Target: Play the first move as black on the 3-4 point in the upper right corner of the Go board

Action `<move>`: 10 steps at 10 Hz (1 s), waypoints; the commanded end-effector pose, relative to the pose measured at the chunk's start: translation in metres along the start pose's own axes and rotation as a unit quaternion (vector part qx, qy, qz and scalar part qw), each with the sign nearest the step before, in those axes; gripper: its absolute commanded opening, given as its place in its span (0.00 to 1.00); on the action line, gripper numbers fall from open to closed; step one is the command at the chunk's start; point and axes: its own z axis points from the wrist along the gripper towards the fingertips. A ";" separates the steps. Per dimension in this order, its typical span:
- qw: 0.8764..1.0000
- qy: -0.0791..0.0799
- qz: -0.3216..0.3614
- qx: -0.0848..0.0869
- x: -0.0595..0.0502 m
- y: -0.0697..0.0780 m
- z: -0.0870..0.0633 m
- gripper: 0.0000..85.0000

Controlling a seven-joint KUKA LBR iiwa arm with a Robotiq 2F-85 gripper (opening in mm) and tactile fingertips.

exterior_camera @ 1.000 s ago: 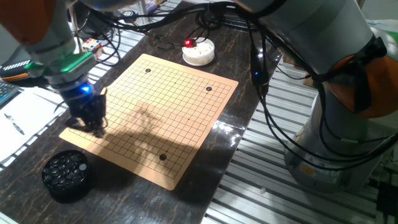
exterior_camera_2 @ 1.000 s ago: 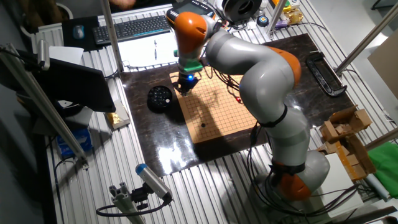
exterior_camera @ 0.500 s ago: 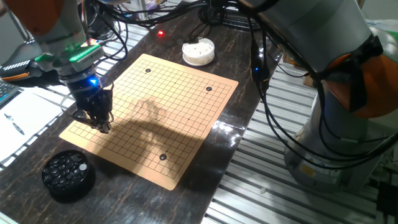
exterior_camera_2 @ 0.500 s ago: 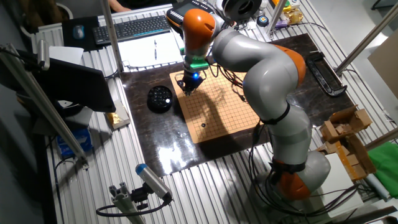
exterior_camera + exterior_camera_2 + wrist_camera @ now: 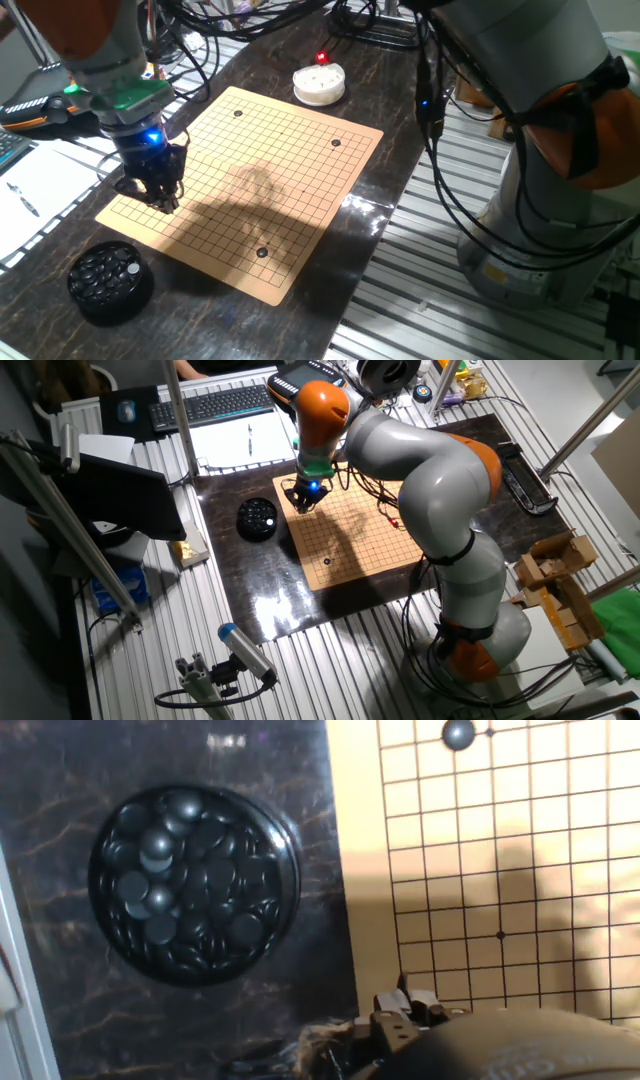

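The tan Go board (image 5: 270, 190) lies on the dark table and also shows in the other fixed view (image 5: 360, 530) and the hand view (image 5: 540, 870). A round black bowl (image 5: 105, 278) full of black stones (image 5: 190, 885) stands off the board's near left corner. My gripper (image 5: 166, 206) hangs just above that corner, fingers drawn together. No stone shows between them. Black stones lie on the board at three corners (image 5: 238, 113), (image 5: 336, 143), (image 5: 263, 253); one shows in the hand view (image 5: 458, 733).
A white dish (image 5: 319, 85) stands beyond the board's far edge. Cables trail over the table at the back. Paper (image 5: 30, 195) and a keyboard (image 5: 215, 405) lie to the left. The robot's base (image 5: 540, 200) stands to the right.
My gripper has moved a little from the board's left edge inward over the corner, away from the bowl. The stones on the board have not moved.
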 end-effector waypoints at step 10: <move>0.995 0.021 -0.089 0.034 0.044 -0.115 0.004 0.01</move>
